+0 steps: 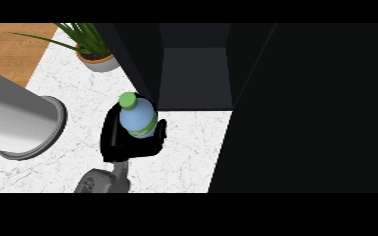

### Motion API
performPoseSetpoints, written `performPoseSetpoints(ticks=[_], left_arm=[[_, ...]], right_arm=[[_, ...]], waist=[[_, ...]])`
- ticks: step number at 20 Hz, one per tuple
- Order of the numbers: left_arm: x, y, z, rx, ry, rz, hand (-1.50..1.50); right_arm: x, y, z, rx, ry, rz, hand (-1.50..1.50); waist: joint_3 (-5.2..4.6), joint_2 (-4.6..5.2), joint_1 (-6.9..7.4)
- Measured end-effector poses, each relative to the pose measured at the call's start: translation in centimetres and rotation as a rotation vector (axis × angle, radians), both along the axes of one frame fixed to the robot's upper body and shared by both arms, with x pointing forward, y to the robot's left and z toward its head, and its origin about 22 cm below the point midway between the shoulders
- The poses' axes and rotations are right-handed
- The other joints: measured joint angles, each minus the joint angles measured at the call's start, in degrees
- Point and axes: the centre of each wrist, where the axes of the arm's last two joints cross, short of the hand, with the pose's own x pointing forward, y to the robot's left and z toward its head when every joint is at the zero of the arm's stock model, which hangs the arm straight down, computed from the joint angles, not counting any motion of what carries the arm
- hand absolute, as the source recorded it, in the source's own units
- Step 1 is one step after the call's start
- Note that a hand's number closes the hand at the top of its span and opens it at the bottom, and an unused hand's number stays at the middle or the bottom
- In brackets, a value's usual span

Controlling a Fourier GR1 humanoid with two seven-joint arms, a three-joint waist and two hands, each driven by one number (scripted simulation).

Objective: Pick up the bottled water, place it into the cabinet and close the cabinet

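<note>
Left hand (127, 142) is curled round the bottled water (138, 117), clamped on its lower body above the white marble worktop (184, 150); the green cap points up. Just beyond the hand stands the open black cabinet (196, 75). Farther left, a potted plant (94, 50).

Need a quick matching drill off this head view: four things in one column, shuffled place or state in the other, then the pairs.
Things
1. clear water bottle with green cap
2. green potted plant in a pale pot
3. dark cabinet
4. large grey metal cylinder

Places or states
A. door open, interior showing
B. at the view's left edge
C. held in a black hand
D. back left of the counter

Pairs: 1-C, 2-D, 3-A, 4-B
</note>
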Motion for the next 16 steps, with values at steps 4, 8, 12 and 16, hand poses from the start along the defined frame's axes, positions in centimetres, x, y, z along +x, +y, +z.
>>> performPoseSetpoints(ticks=[4,8,12,16], left_arm=[[1.5,-1.9,1.2,0.022,0.0,-0.002,1.5],[2.7,-3.3,2.4,0.033,-0.022,0.012,1.5],[4.4,-4.8,3.6,0.063,-0.039,0.041,1.5],[6.7,-5.7,5.0,0.106,-0.028,0.069,1.5]], right_arm=[[0.0,0.1,0.0,0.003,0.002,0.005,-1.5],[-0.1,-0.1,-0.2,0.004,-0.004,-0.002,-1.5],[-0.2,0.1,-0.2,0.009,0.007,0.006,-1.5],[-0.4,0.1,-0.4,0.015,0.001,0.005,-1.5]], waist=[[-0.01,0.05,-0.13],[-0.01,0.06,-0.21],[-0.03,0.07,-0.35],[-0.01,0.09,-0.53]])
